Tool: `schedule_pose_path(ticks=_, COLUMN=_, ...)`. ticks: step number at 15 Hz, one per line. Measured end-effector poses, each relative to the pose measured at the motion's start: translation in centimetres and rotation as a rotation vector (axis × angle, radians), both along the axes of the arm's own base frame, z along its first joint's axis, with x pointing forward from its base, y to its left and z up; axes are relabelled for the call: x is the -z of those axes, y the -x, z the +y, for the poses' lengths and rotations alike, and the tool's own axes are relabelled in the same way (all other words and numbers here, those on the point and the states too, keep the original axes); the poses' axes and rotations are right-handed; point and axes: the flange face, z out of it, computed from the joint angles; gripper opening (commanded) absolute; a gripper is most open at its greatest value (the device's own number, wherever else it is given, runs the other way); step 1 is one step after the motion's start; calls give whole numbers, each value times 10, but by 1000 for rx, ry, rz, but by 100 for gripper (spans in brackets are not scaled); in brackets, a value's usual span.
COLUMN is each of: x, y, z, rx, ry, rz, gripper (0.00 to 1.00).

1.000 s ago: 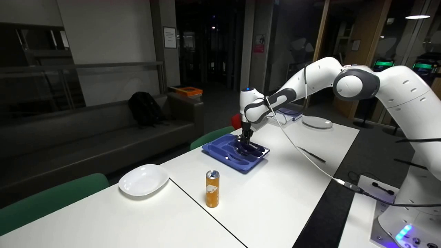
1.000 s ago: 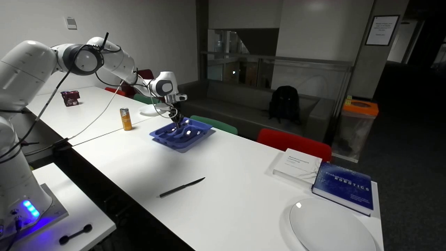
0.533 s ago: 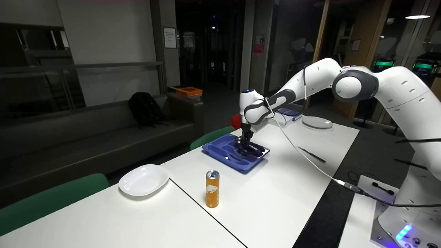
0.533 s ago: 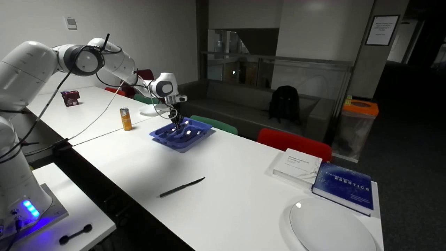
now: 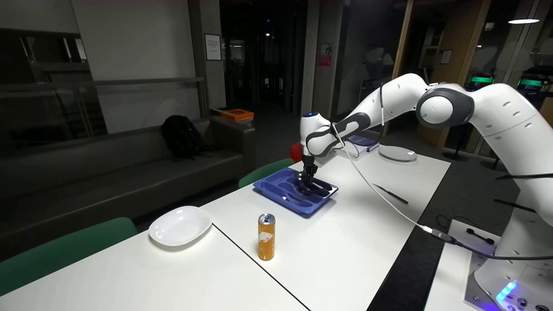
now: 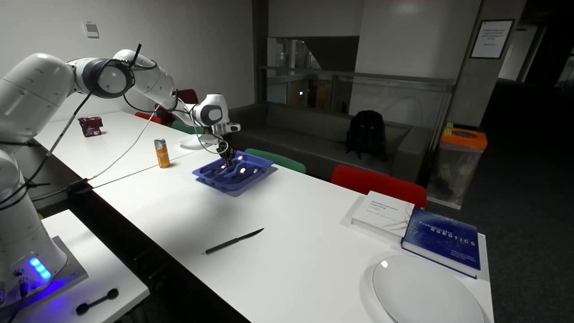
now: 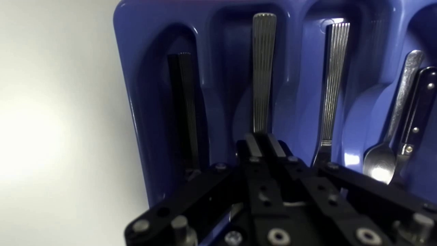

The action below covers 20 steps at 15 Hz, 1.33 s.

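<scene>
White table (image 6: pixel 287 215) fills the middle of both exterior views; dark sofa (image 5: pixel 108 177) lies past one long edge. White arm (image 5: pixel 505 112) reaches across from the robot-side edge. Blue cutlery tray (image 5: pixel 276 199) near the sofa-side edge, end of the arm down over it. Round plate (image 6: pixel 428 289) near the table's short end; blue book (image 6: pixel 441 242) and white book (image 6: pixel 382 214) at the corner where that end meets the sofa-side edge. White dish (image 5: pixel 180 226) by the sofa-side edge, farther along than the tray. Orange can (image 5: pixel 266 239) upright between the two long edges. Dark knife (image 6: pixel 235 241) flat, near the robot-side edge, well apart from the tray. Wrist view, inside the tray: spoon (image 7: pixel 379 159) beside a riveted dark handle (image 7: pixel 418 107); silver handle (image 7: pixel 335 78) next compartment over. Jaws low in the tray, nearly pressed together, pinching a ribbed metal handle (image 7: pixel 263 68) lined up with the second compartment from the left wall; can't tell whether it touches bottom. Its lower end is hidden.
</scene>
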Motion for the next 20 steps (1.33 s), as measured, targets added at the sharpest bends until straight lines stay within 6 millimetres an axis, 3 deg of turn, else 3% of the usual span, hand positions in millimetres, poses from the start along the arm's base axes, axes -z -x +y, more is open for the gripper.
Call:
schedule_pose_path(ticks=6, x=13, y=-2, z=2, rx=-4, ry=1, rz=11, gripper=2)
schedule_pose_path(ticks=14, x=15, y=-20, z=2, rx=-29, ry=6, rz=-8, gripper=2)
schedule_pose_path(ticks=20, x=31, y=-26, z=-1, rx=-43, ry=17, rz=41, gripper=2)
